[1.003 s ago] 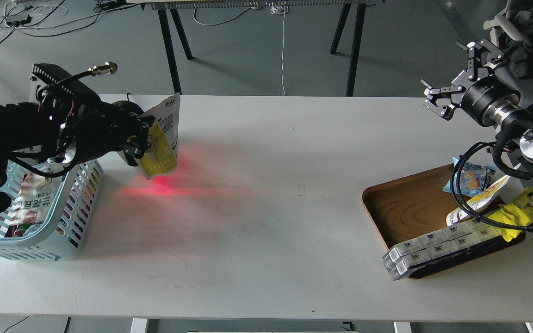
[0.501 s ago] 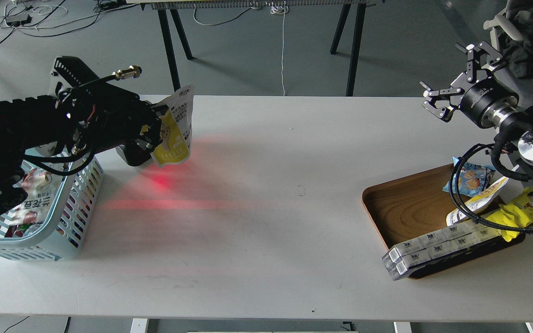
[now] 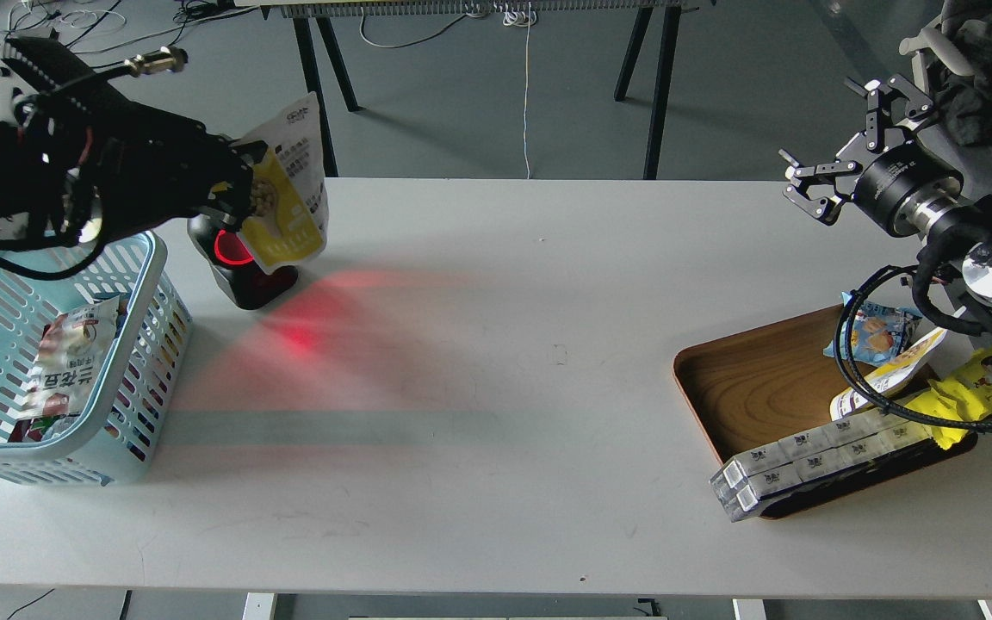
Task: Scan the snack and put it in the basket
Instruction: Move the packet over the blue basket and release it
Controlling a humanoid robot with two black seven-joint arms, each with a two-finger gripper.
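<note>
The left gripper (image 3: pixel 238 185) is pinching the flat yellow-and-white stand-up pouch (image 3: pixel 285 202) by its left edge, its fingers pressing together on the film. The pouch is hanging in the air, tilted, just above and in front of a black barcode scanner with a glowing red ring (image 3: pixel 242 267), with the side picturing round beige nuts facing the camera; its small dark print is too fine to read. The right gripper (image 3: pixel 840 142) is hovering empty above the table's far right corner, its fingers spreading wide apart.

The light blue plastic basket with slotted sides (image 3: pixel 139 344) is sitting at the table's left edge, beside the scanner, holding a white snack bag with bold Korean lettering (image 3: pixel 65 362). A red glow is falling on the white tabletop (image 3: pixel 496 413) near the scanner. At the right, a brown wooden tray (image 3: pixel 754 379) is carrying a small blue snack bag (image 3: pixel 875 331), a long bright yellow wrapper (image 3: pixel 965 396) and a row of white cartons (image 3: pixel 806 461) overhanging its rim. Beyond the table, grey floor, black table legs and loose cables are showing.
</note>
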